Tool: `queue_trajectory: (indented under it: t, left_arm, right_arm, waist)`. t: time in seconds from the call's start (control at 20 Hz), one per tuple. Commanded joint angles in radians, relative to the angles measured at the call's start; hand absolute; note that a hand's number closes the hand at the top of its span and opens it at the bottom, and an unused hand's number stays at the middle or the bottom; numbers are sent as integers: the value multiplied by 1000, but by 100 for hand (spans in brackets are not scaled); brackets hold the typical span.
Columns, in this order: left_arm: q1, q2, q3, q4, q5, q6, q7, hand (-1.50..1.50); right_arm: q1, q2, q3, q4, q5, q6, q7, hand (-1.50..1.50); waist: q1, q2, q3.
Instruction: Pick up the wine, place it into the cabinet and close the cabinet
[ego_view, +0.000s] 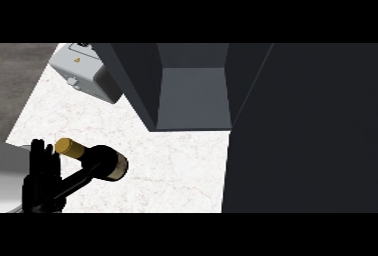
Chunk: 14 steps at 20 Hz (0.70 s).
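Left hand, fingers upright, rests beside the wine.

White marbled counter, dark open cabinet standing on it, grey toaster-like appliance at its far left corner

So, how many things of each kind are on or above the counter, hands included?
Wine bottle: 1
Dark cabinet, open: 1
Grey appliance: 1
Left hand: 1
Total: 4
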Motion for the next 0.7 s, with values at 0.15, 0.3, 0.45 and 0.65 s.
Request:
queue_trajectory:
  t: [0.15,0.3,0.45,0.65]
  left_arm:
    - [-28,-2,-46,128,49,22,-113,-150]
    - [-38,-2,-52,199,71,2,-171,-150]
    - [-8,-2,-31,249,109,-49,-238,-150]
    - [-42,-2,-24,300,236,-44,-294,-150]
  right_arm:
    - [42,-48,-43,-293,-73,-5,144,-150]
    - [67,-26,27,-262,-7,-10,95,-150]
    - [111,-58,-69,-245,-99,29,41,-150]
    - [95,-49,-26,-264,-77,22,70,-150]
  waist:
    - [-5,0,0]
    - [-5,-1,0]
    - [-2,1,1]
    - [-3,-1,0]
